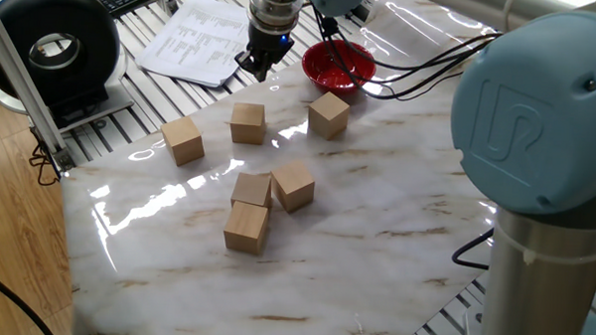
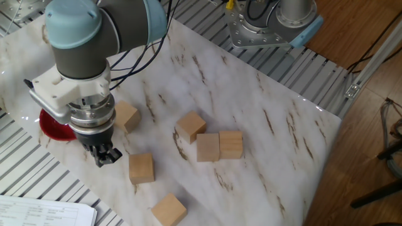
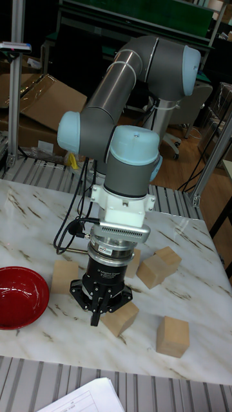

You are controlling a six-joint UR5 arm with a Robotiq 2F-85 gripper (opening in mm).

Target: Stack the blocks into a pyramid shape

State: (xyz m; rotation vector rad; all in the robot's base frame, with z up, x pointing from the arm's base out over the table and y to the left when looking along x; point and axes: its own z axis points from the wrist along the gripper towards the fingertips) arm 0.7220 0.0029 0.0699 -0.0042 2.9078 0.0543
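Several light-tan wooden blocks lie flat on the marble table, none stacked. Three touch in a cluster. Three lie apart: one block by the red bowl, one block in the middle, one block at the left. My gripper hangs near the table's far edge, beyond the middle block and apart from it. Its fingers are shut with nothing in them. In the tall view the gripper points down just left of a block.
A red bowl sits at the far edge, right of the gripper. Printed papers and a black round device lie off the marble to the left. Black cables run in front of the bowl. The arm's base stands at the right.
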